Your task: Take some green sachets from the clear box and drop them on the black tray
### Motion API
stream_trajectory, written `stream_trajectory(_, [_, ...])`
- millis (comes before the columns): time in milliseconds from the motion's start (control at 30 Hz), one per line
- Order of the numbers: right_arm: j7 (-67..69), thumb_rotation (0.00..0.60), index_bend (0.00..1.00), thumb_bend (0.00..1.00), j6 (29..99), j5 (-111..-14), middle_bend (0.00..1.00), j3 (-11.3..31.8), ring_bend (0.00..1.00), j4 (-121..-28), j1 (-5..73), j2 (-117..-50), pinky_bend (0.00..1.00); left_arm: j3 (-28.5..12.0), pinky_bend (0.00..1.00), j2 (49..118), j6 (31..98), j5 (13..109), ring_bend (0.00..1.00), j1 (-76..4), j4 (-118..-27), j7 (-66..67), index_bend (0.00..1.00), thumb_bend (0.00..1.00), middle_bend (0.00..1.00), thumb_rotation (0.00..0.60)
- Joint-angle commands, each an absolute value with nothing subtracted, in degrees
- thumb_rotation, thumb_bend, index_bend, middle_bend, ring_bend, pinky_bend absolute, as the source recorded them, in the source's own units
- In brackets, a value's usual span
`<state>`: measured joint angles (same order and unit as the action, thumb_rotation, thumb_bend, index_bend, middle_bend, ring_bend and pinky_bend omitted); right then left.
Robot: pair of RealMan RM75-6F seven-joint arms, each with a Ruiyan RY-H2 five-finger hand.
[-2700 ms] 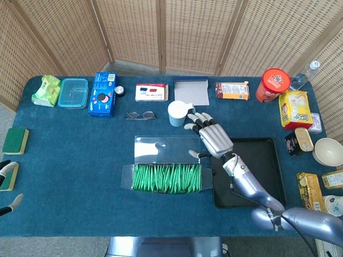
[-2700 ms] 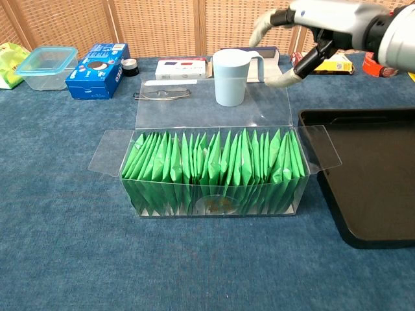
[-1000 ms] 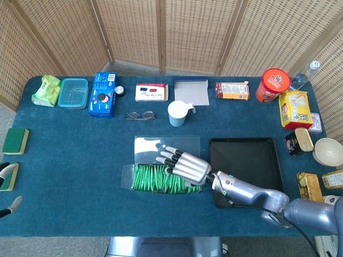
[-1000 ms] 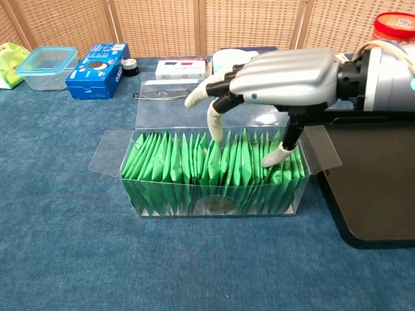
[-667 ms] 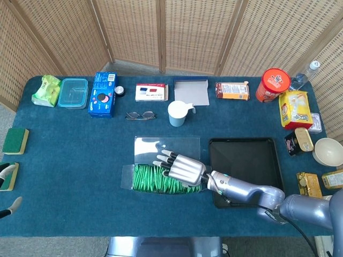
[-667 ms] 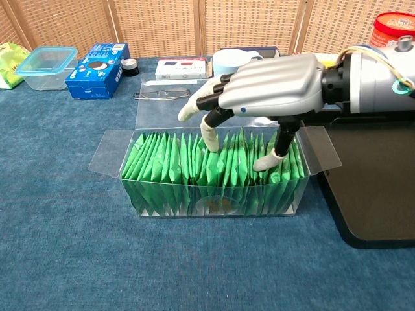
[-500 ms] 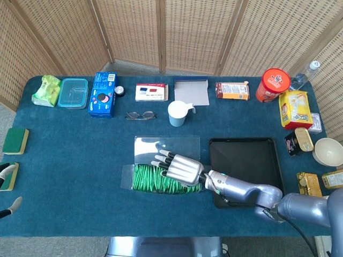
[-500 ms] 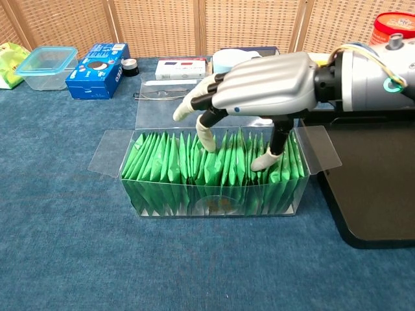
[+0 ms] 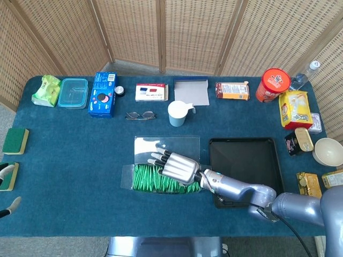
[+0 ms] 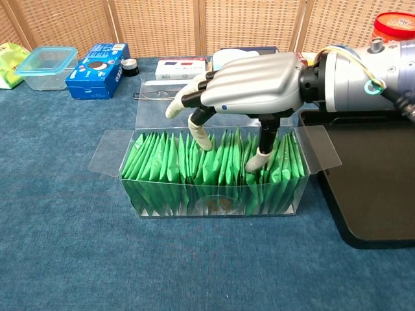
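1. Green sachets (image 10: 214,170): packed upright in a row inside the clear box (image 10: 139,194), which sits mid-surface with its lid flap folded back and its end flaps splayed. None has left the box.
2. Right robot hand (image 10: 243,87): palm down over the row, fingers spread. One fingertip (image 10: 202,141) dips among the sachet tops near the middle; the thumb tip (image 10: 253,163) presses in further right. A clump of sachets stands between the two. Not clenched; whether anything is truly pinched, I cannot tell. No sachet is lifted.
3. Left robot hand (image 9: 6,176): only pale fingertips show at the far left edge of the head view, well apart from the box. It is open and empty.
4. Black tray (image 9: 268,160): just right of the box, bare, no sachets on it. The right forearm crosses its near corner.
5. Progress, judged: early in the pick. Closing on a clump, lifting, carrying right and dropping are all left to do.
6. Surroundings: blue cup (image 9: 177,113) behind the box; glasses (image 9: 140,115) to its left; blue carton (image 9: 103,94) and lidded container (image 9: 73,92) further back left; red tub (image 9: 274,83) and snack packs at the right.
7. Obstructions: the path from box to tray looks open. The right end flap (image 10: 321,152) lies between them and could catch on the way out.
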<state>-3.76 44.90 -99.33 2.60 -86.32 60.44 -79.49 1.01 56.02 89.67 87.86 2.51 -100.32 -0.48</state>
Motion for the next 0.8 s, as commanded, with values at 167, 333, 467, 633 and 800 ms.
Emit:
stream_trajectory(167, [-4.1, 0.6, 0.43, 0.25, 46.1, -98.8, 0.13, 2.4, 0.03, -85.6, 59.9, -80.3, 0.07, 1.0, 0.24, 56.0, 89.7, 87.9, 0.08, 2.5, -100.3, -0.5, 0.14, 0.24, 0.13, 0.6])
stream_trajectory(333, [-3.8, 0.6, 0.42, 0.32, 46.8, -98.7, 0.13, 2.1, 0.04, -85.2, 59.6, -80.6, 0.07, 1.0, 0.24, 56.0, 89.6, 87.9, 0.08, 2.4, -100.4, -0.4, 0.13, 0.24, 0.13, 0.6])
stream_trajectory(467, [-3.6, 0.6, 0.43, 0.34, 47.3, -98.7, 0.14, 2.0, 0.04, -84.9, 59.4, -80.9, 0.07, 0.9, 0.24, 55.9, 89.7, 88.0, 0.08, 2.4, -100.5, -0.2, 0.13, 0.24, 0.13, 0.6])
stream_trajectory(633, [-3.4, 0.6, 0.47, 0.35, 47.7, -98.5, 0.14, 1.7, 0.06, -84.5, 59.2, -81.2, 0.07, 0.8, 0.24, 55.9, 89.6, 88.1, 0.08, 2.3, -100.6, 0.1, 0.13, 0.24, 0.13, 0.6])
stream_trajectory(800, [-2.9, 0.6, 0.53, 0.36, 48.0, -98.6, 0.16, 1.3, 0.09, -84.1, 59.1, -81.5, 0.07, 0.8, 0.24, 55.9, 89.6, 88.1, 0.07, 2.2, -100.8, 0.4, 0.13, 0.24, 0.13, 0.6])
